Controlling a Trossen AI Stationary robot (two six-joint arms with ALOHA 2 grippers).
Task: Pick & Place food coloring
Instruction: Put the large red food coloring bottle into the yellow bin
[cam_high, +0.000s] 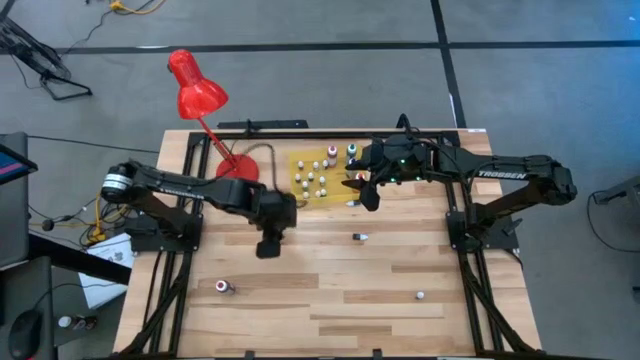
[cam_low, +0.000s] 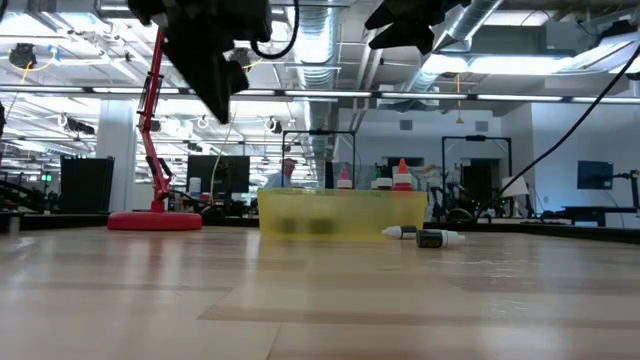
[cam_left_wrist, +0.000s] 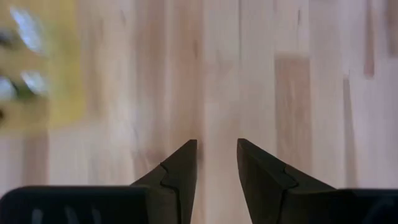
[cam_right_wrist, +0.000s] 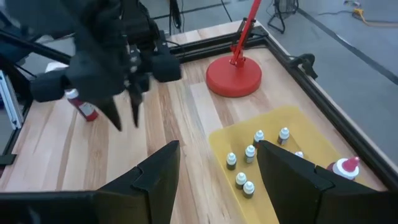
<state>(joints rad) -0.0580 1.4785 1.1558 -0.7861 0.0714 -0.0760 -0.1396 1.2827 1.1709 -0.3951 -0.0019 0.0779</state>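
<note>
On the yellow mat (cam_high: 318, 178) stand small capped food coloring bottles (cam_right_wrist: 249, 151).

Red lamp (cam_high: 195, 95), yellow mat (cam_high: 335, 195).

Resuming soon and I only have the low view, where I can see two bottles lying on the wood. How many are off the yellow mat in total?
Observer: Four in the high view: the lying bottle mid-table, another lying at the mat's front edge, a red bottle toward the picture's lower left and a small bottle toward its lower right.
Operator: Left gripper holding anything?
Observer: No. The left gripper is open over bare wood, with nothing between its fingers.
Operator: Right?
Observer: The right gripper is open and empty, above the yellow mat, with upright bottles standing on the mat ahead of it.
</note>
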